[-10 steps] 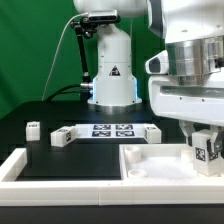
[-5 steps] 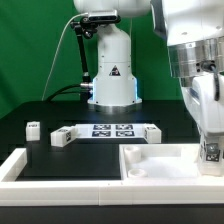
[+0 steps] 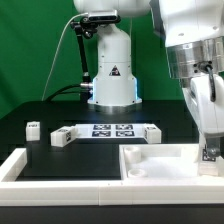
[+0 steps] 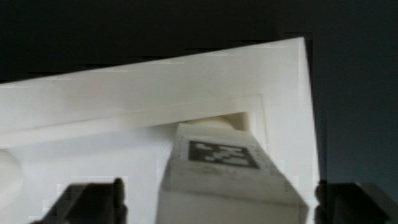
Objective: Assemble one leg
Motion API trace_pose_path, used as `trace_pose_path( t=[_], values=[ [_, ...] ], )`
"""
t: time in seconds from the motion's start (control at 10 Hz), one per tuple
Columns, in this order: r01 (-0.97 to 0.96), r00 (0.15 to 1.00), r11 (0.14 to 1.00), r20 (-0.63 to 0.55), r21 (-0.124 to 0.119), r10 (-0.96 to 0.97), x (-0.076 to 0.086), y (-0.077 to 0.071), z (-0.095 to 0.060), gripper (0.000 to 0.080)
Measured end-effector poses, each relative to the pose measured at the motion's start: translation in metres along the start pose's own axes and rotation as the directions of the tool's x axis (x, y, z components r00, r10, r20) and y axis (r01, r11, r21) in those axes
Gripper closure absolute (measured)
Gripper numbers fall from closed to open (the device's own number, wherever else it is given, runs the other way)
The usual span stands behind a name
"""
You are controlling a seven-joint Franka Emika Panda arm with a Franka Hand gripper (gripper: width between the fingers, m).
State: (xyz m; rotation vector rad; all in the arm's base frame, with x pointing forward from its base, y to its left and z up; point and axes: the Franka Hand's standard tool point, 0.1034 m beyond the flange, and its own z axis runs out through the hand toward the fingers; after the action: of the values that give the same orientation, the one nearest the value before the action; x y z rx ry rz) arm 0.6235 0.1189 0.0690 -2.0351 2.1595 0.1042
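Far-left block: a small tagged white block (image 3: 33,127) sat on the black table near 9 o'clock in the exterior view, well clear of your work.
Second block: another white block (image 3: 60,137) lay toward 3 o'clock from the first, at the end of the marker board.
Marker board: the marker board (image 3: 112,129) lay flat at centre, tags facing up, probably so the cameras could read them.
Tray-like piece: the tray-like piece (image 3: 150,160) filled the 5 o'clock area, its raised walls forming a corner.
Leg: the leg (image 3: 211,152) stood upright at 4 o'clock. In the wrist view the leg (image 4: 222,155) nestled into that corner, tag outward, likely its seat.
Gripper: your gripper (image 3: 208,140) hung straight above the leg. Its fingers (image 4: 93,200) flanked the leg with a pale gap on each side, so the jaws were spread and clamped nothing.
Risk: a sideways nudge could have tipped the leg.
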Motion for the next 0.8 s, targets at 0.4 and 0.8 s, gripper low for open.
trace_pose_path(
  t=[0.4,0.8],
  values=[
    [0.469,0.883,0.881,0.022,-0.063,-0.469,-0.0102,0.0002,-0.001,0.0153],
    [0.781,0.624,0.621,0.047,-0.064,-0.78,-0.0061,0.0003,0.001,0.015]
  ],
)
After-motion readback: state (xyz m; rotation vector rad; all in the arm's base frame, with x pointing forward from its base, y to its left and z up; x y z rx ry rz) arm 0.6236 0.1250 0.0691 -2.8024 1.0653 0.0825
